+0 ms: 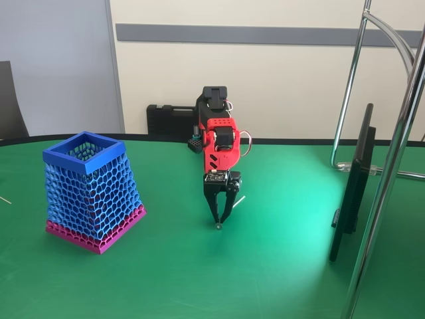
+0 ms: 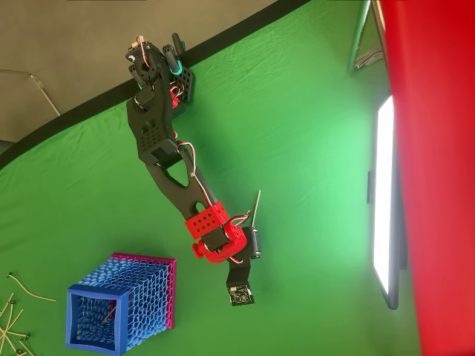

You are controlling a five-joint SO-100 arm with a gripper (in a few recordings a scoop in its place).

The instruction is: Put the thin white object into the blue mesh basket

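Green bench (image 1: 285, 266): we see the claw (image 1: 218, 222) tips pressed together near the thin white object (image 1: 238, 199), right of the blue mesh basket (image 1: 93, 193).

The green table (image 1: 279, 266) is evenly and brightly lit, a pale glare being cast beside the glowing screen (image 2: 384, 200) (overexposed in the overhead view); shadows are kept soft.

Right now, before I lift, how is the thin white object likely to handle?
The thin white object looks very slim, so it is probably light and easy to lift. Being so narrow, it may roll or pivot if the gripper pinches it near one end. It lies as a straight line on the green table, so it is likely stiff, though too small to be sure.
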